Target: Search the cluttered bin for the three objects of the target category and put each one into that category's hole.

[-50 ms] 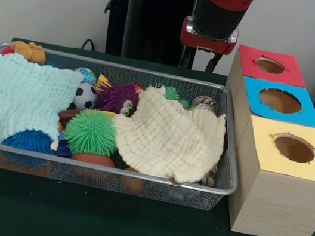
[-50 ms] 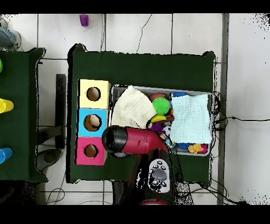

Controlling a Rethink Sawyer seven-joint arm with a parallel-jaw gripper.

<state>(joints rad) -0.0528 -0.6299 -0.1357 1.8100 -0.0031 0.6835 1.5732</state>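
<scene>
The gripper [image 1: 202,58] hangs behind the mesh bin [image 1: 226,184], beside the red box [image 1: 271,65]; its jaws are parted. Two cloths, pale blue [image 1: 16,97] and cream [image 1: 169,138], drape the toys, hiding likely targets.

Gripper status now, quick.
Gripper: open. It sits behind the far rim of the wire bin, with its fingers in view, and the overhead view shows only the arm above it.

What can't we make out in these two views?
- Under the cream cloth and the light blue cloth: contents hidden in both views.
- Hole interiors, e.g. the yellow box: too dark to see.
</scene>
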